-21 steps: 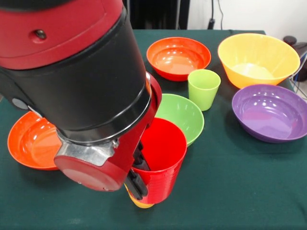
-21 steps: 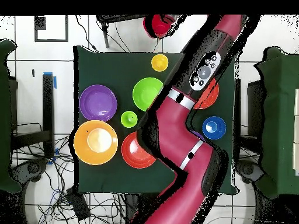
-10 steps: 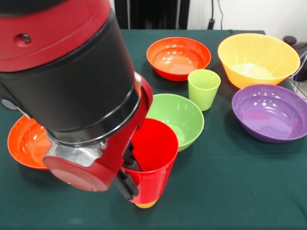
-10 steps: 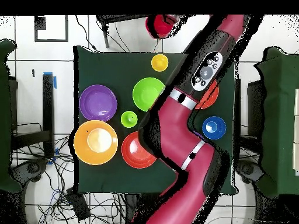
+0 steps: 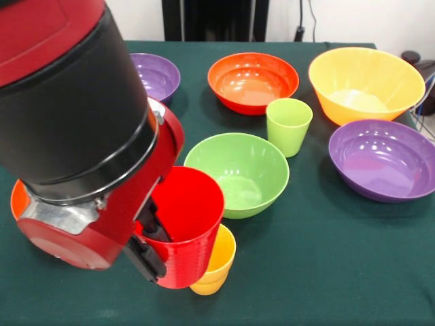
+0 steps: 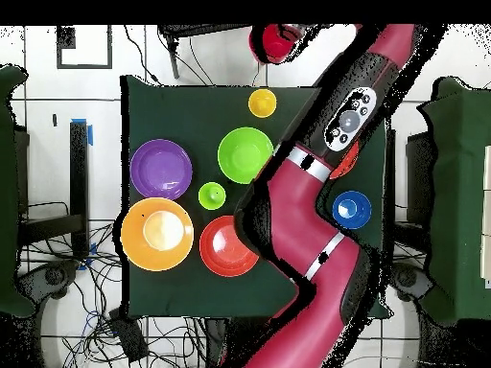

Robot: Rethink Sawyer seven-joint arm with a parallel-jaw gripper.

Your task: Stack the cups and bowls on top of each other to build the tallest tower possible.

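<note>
The gripper (image 5: 153, 244) is clamped on the rim of the red cup (image 5: 185, 224), held upright; the yellow cup (image 5: 214, 266) stands just right of and below it, at the table's near edge (image 5: 326, 299). The light green bowl (image 5: 237, 173) sits just beyond; open cloth lies rightward.

Green bowl (image 5: 237, 173) crowds yellow cup (image 5: 215, 265); right side open.

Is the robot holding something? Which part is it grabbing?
Yes, the red cup. The gripper pinches the cup's rim and side wall, one of the jaws inside and one outside. The yellow cup is not gripped.
</note>
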